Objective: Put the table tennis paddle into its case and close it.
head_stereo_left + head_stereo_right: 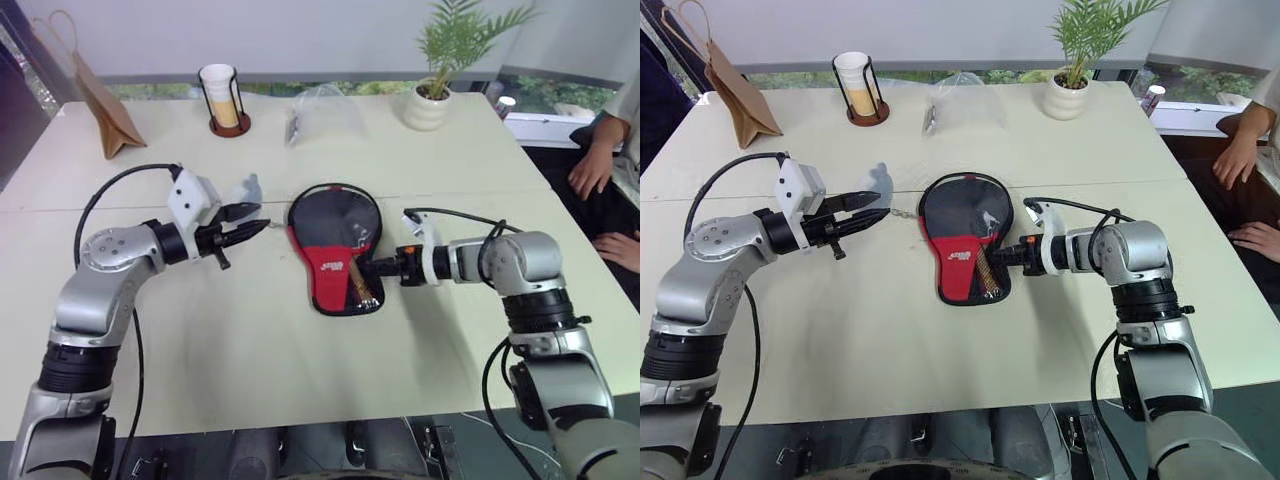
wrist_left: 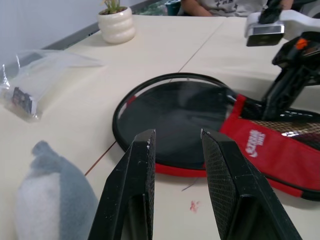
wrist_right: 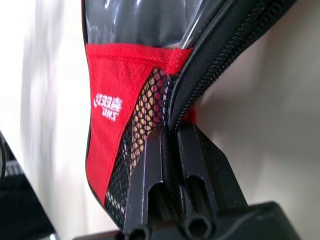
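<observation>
On the tabletop lies the case with the table tennis paddle inside. Right hand pinches its zip edge; left hand, fingers slightly apart, hovers beside it

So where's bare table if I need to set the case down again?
Bare tabletop lies nearest the robot, below the case and between both arms. Crowded: the far edge with paper bag, cup holder, plastic bag and plant; also around the grey plush charm by the left gripper.

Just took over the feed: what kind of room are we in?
Probably an office or meeting room: a large pale table by a window, with a potted plant, a paper bag, and a person's hand alongside.
</observation>
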Robot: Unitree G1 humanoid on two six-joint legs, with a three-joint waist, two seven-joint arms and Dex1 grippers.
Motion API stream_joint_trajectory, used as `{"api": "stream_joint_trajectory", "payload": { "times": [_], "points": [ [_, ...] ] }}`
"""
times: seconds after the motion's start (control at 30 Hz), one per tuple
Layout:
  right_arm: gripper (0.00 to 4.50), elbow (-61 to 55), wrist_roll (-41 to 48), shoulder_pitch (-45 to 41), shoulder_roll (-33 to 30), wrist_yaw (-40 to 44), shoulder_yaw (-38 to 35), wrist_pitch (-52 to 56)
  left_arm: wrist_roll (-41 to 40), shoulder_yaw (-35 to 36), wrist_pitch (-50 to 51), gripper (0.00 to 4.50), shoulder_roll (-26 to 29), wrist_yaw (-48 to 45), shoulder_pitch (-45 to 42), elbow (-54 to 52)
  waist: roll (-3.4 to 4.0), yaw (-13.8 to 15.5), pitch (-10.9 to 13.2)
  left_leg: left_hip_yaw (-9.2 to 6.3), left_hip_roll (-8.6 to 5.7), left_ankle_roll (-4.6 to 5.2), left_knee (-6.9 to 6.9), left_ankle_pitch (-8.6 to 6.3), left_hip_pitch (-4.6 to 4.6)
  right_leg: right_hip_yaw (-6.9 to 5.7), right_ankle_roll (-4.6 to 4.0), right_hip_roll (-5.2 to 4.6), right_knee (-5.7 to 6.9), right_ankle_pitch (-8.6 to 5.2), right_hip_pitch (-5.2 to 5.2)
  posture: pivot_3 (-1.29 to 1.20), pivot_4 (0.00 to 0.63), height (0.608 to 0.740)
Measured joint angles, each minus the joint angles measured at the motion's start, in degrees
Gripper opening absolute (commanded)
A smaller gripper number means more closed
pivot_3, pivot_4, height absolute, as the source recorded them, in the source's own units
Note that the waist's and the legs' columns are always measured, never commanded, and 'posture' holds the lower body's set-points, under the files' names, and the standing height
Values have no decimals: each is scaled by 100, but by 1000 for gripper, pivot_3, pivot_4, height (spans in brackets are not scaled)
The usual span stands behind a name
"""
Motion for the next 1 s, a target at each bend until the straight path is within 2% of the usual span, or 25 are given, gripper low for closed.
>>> {"api": "stream_joint_trajectory", "payload": {
  "times": [0.4,0.7,0.93,1.0],
  "points": [
    [111,-1753,690,1014,-501,27,-148,1019,9,-3,-44,1435,19,-7,16,2,0,-6,0,0,-1,3,-1,-3,-3,0,-18,-3,-8,-10,0,0,150,740],
    [111,-2128,988,1341,-944,72,-167,1100,-16,-3,-5,1435,74,-148,19,1,-1,8,0,1,-2,3,-1,-4,-3,0,-20,-6,-13,-12,1,0,150,740],
    [111,-2221,994,1496,-844,-156,-284,940,-126,-2,26,1435,159,-231,19,-5,-1,-8,0,0,-2,3,-1,-4,-4,0,-21,-6,-15,-13,1,0,150,740],
    [745,-2219,986,1497,-801,-239,-318,938,-126,-2,26,1435,168,-230,19,-5,-1,-9,0,0,-2,3,-1,-4,-3,0,-22,-6,-15,-13,0,0,150,740]
  ]
}}
